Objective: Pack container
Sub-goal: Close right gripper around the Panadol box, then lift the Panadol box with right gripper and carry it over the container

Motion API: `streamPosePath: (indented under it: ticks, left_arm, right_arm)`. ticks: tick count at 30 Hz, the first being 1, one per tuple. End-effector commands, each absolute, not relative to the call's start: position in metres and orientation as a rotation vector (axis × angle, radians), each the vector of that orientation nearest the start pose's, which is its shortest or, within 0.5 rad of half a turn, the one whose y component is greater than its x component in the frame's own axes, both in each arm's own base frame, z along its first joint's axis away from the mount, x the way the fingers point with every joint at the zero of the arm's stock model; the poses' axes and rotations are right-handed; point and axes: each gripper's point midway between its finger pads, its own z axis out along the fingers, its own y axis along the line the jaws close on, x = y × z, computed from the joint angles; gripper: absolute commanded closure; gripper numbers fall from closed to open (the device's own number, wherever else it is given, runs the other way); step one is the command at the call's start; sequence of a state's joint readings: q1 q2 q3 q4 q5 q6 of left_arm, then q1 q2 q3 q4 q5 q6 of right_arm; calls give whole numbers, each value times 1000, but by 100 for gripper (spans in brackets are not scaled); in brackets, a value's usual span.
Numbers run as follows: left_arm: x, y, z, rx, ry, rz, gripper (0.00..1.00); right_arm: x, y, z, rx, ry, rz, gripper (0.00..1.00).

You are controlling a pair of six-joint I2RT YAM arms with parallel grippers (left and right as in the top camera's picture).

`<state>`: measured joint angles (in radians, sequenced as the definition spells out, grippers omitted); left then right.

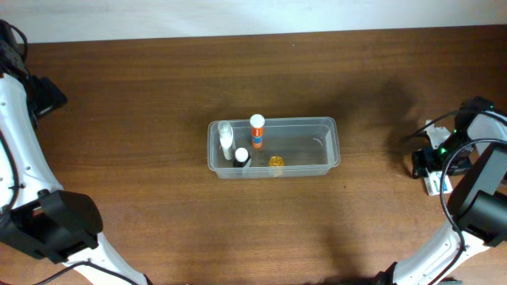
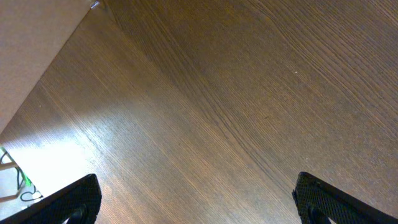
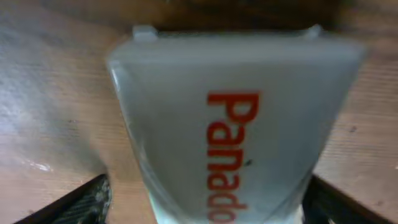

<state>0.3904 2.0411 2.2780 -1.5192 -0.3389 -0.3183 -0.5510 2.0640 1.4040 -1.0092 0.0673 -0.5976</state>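
Observation:
The container [image 1: 317, 125] is a clear rectangular tub in the middle of the table. In it are a clear bottle with a white cap [image 1: 226, 138], an upright orange-labelled bottle [image 1: 257, 131], a small dark bottle [image 1: 242, 157] and a yellow item [image 1: 276, 161]. At the far right, my right gripper [image 1: 430, 166] is down over a white box [image 1: 435, 185]. In the right wrist view, this box [image 3: 230, 124] carries red lettering and lies between the spread fingers [image 3: 87, 199] of the right gripper [image 3: 205, 202], with wood showing at the left finger. My left gripper [image 2: 199, 199] is open over bare wood.
The left arm [image 1: 20, 134] stands along the table's left side, far from the tub. The left wrist view shows the table's edge [image 2: 56, 62] running diagonally at upper left. Cables and a green light [image 1: 444, 150] sit on the right arm.

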Motion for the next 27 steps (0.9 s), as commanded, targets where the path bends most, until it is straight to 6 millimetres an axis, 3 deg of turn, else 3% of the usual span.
streamPosePath:
  ticks: [1, 4, 9, 16, 22, 27]
  left_arm:
    - [378, 219, 241, -1055, 2611, 488, 1]
    - [378, 219, 241, -1055, 2611, 487, 1]
    - [378, 219, 241, -1055, 2611, 488, 1]
    - [378, 219, 241, -1055, 2611, 488, 1]
    - [378, 219, 241, -1055, 2611, 488, 1]
    - [378, 219, 241, -1055, 2611, 487, 1]
  right_arm:
    - [289, -189, -8, -63, 3270, 23, 27]
    - [290, -190, -8, -63, 3267, 19, 43]
    - [291, -191, -6, -64, 3268, 7, 45]
    - [303, -198, 9, -64, 3242, -19, 60]
    - [309, -197, 19, -75, 3233, -8, 61]
    - [333, -186, 39, -163, 3197, -42, 61]
